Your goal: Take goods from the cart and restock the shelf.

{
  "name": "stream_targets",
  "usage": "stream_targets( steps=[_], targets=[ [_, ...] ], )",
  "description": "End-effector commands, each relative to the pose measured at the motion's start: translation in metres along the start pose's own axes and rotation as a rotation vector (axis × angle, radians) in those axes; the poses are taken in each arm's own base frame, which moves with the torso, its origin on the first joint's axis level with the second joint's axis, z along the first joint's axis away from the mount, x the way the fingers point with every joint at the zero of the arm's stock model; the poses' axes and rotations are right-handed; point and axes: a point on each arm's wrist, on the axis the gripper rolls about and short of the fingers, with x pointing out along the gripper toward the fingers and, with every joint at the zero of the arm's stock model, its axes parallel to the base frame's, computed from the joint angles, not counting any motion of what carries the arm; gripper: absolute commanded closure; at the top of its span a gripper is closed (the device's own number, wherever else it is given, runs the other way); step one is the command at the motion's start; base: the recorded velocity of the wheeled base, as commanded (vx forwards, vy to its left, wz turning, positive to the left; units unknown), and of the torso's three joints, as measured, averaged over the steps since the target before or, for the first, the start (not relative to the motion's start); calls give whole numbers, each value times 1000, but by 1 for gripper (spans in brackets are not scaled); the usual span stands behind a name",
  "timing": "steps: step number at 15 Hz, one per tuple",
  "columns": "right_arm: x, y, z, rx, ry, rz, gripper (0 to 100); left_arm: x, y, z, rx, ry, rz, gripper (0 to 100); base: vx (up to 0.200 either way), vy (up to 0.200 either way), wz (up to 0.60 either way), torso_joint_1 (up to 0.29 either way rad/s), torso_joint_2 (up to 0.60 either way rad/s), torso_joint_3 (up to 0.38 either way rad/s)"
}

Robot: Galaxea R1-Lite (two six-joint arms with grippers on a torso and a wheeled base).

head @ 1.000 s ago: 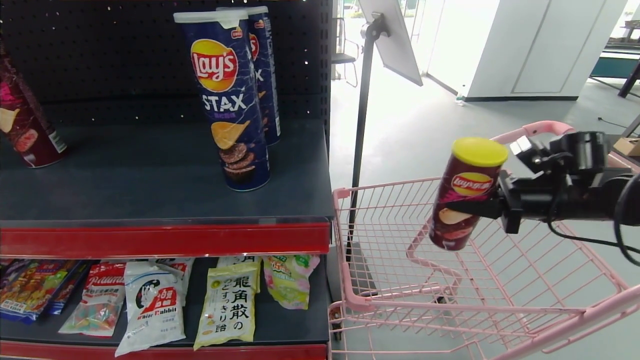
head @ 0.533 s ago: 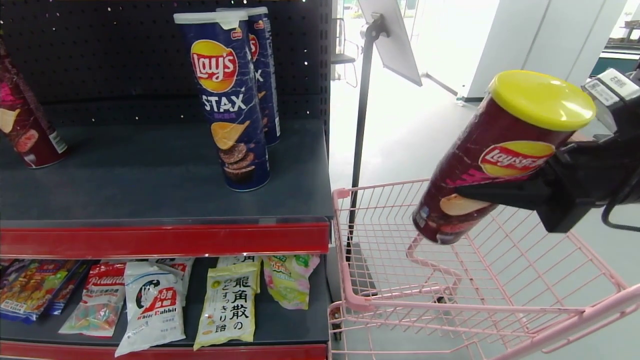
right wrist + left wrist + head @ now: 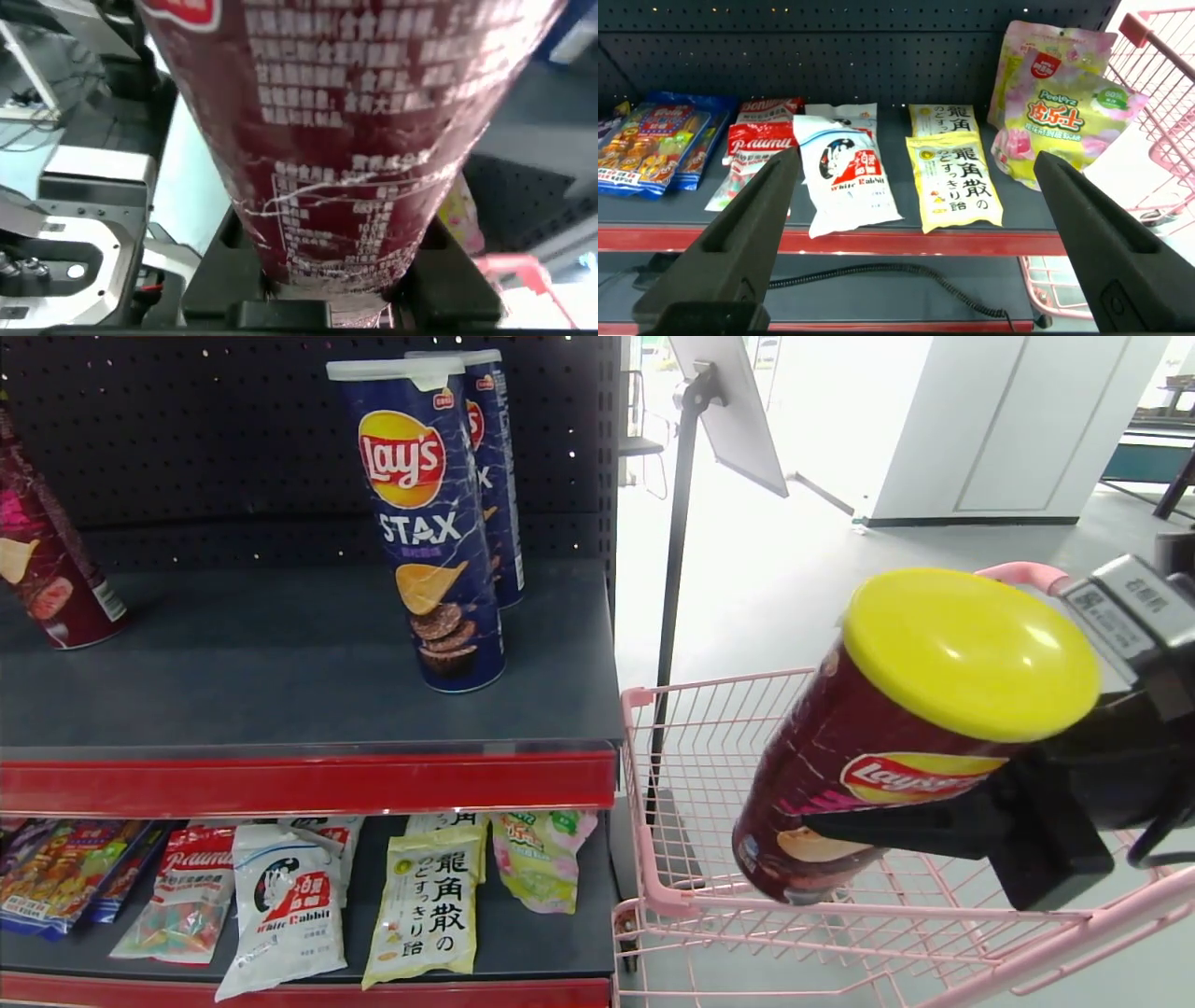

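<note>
My right gripper [image 3: 896,826] is shut on a maroon chip can [image 3: 868,756] with a yellow lid, held tilted above the pink cart [image 3: 653,887], close to the head camera. The can's printed side [image 3: 355,159] sits between the right gripper's jaws. On the upper shelf [image 3: 280,663] stand two dark blue chip cans [image 3: 434,523], one behind the other, and another maroon can [image 3: 42,560] at the far left. My left gripper [image 3: 915,233] is open, low in front of the lower shelf with its snack bags [image 3: 850,168].
The lower shelf [image 3: 523,943] holds several snack bags lying flat. A black stand [image 3: 677,569] with a tilted panel rises between the shelf and the cart. The shelf's red front lip [image 3: 308,784] runs below the upper deck. Open floor lies beyond the cart.
The right gripper has carried the maroon can up and toward the head camera, so it now looms larger and lower in the view. The shelf goods have not moved.
</note>
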Motion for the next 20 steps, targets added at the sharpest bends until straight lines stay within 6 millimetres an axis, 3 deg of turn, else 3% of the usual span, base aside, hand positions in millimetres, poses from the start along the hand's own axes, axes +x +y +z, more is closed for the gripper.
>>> stream_targets(
  steps=[1,5,11,20],
  targets=[
    [3,7,-15,46,43,4,100,0,0,0,0,1,0,0,0,0,0,0,0,0],
    [14,23,-24,63,60,61,100,0,0,0,0,1,0,0,0,0,0,0,0,0],
    [21,12,-24,64,69,45,100,0,0,0,0,1,0,0,0,0,0,4,-9,-4],
    [21,7,-15,64,47,33,100,0,0,0,0,1,0,0,0,0,0,195,-489,-291]
  ],
)
